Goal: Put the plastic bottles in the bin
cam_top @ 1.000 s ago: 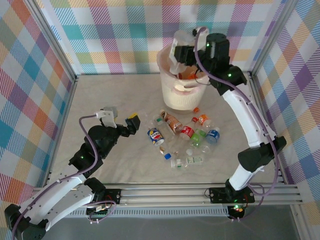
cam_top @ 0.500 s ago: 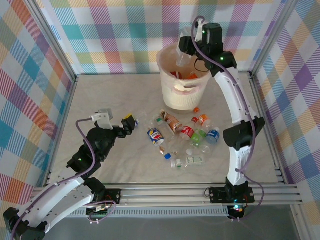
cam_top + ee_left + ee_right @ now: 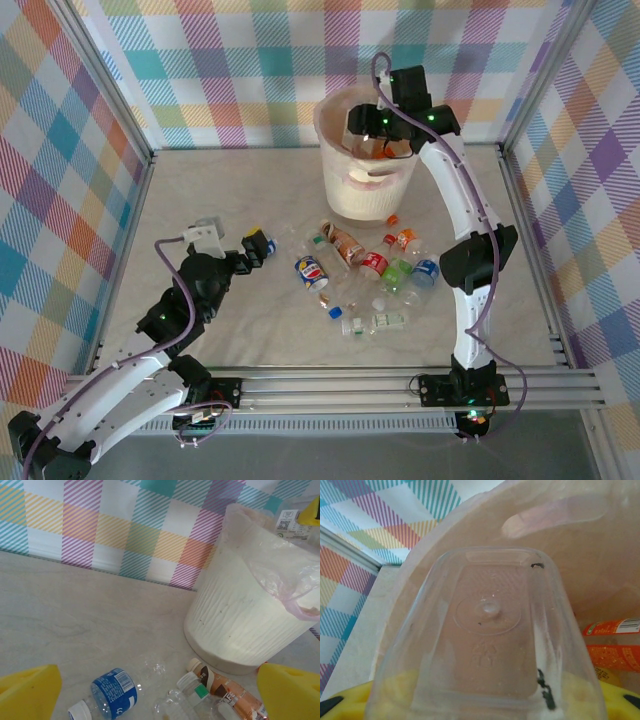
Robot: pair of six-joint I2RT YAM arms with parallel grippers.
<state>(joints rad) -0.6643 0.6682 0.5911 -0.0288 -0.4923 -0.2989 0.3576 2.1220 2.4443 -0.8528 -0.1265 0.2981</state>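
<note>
Between the fingers of my right pincer (image 3: pixel 485 705), the clear bottle (image 3: pixel 487 630) it grips runs blurred off the bottom edge, veiling both pads (image 3: pixel 345 700). Beyond it, an orange-labelled bottle (image 3: pixel 615 652) in the bin (image 3: pixel 445 545) is cut by the right edge, its print unreadable to me.

A ribbed, opaque cream plastic bin (image 3: pixel 235 630), lined with thin crinkled film (image 3: pixel 280 575), is sitting right of centre on a smooth, matt, marble-patterned table (image 3: pixel 75 610). Clear, glossy plastic bottles (image 3: pixel 372 264) are catching light at centre.
</note>
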